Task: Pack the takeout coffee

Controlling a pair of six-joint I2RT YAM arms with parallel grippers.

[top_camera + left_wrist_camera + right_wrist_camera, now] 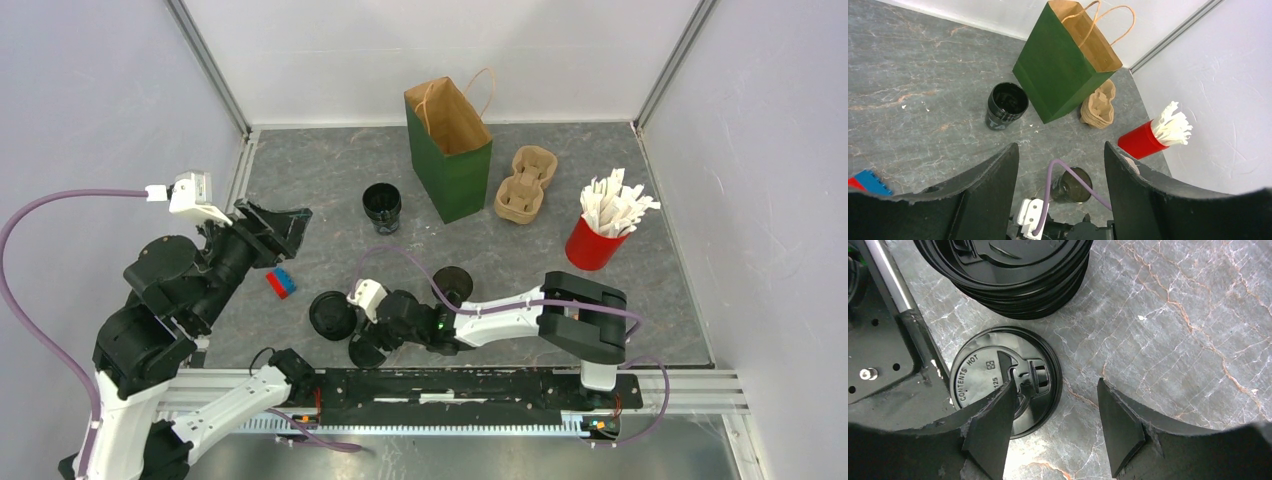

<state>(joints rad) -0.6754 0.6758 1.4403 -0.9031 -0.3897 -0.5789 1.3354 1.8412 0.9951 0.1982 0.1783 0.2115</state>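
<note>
Two small black takeout coffee cups stand lidless: one (381, 205) (1007, 105) left of the green paper bag (450, 150) (1063, 65), the other (452, 285) (1073, 186) mid-table behind my right arm. A stack of black lids (332, 315) (1008, 270) sits front left, and a single lid (360, 355) (998, 375) lies flat beside it. My right gripper (372, 340) (1055, 405) is open low over that single lid, with one finger above the lid and the other over bare table past its rim. My left gripper (275, 230) (1060, 160) hangs open and empty at the left.
A tan pulp cup carrier (527, 185) (1099, 107) lies right of the bag. A red cup of white packets (600, 235) (1140, 140) stands at the right. A blue and red brick (281, 283) (870, 182) lies under the left arm. The metal rail (450, 385) runs along the front edge.
</note>
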